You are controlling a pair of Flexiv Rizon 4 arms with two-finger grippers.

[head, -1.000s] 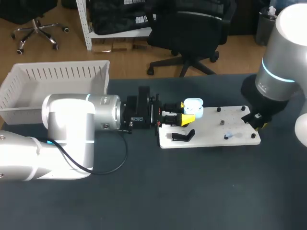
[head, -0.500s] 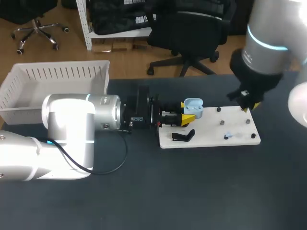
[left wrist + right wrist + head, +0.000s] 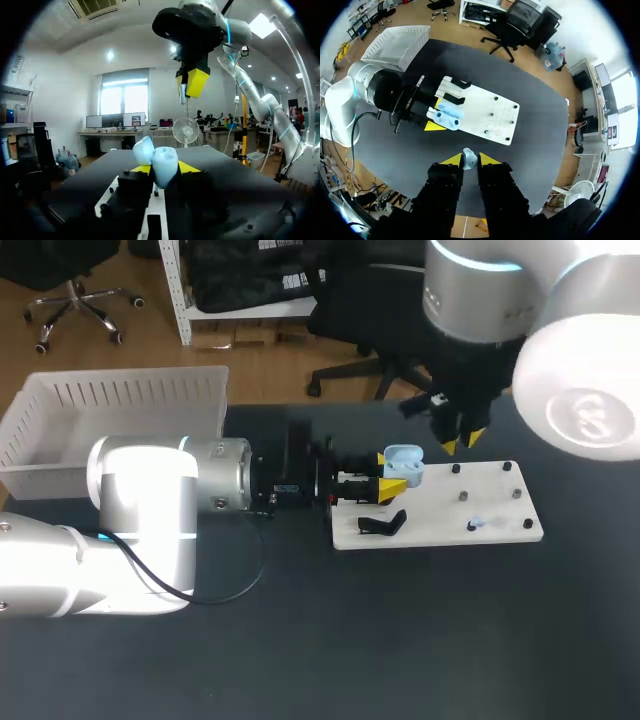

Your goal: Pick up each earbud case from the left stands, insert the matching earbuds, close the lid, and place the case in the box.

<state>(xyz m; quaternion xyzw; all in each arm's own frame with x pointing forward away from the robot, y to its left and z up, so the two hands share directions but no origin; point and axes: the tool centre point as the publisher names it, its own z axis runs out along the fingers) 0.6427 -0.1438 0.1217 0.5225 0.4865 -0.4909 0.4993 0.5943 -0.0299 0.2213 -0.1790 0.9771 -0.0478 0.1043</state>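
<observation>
Where held: earbud case [image 3: 403, 465], pale blue, lid tipped open, gripped over the end of the white board [image 3: 440, 518] nearest the left arm.
Left jaws: narrow, yellow tips of the left gripper [image 3: 392, 478] pressed on the case from two sides; case body between the fingers, lid poking out ahead of them.
Right jaws: nearly together, pinching a small pale-blue earbud [image 3: 469, 157] at the tips of the right gripper [image 3: 469, 160].
Right gripper position: raised off the dark table [image 3: 400, 640], tips pointing down, near the open case but apart from it.
Board: flat on the table, black stand [image 3: 383, 525] just beside the case.
Box: white slatted box [image 3: 110, 398] at the far left, well apart from both grippers.
</observation>
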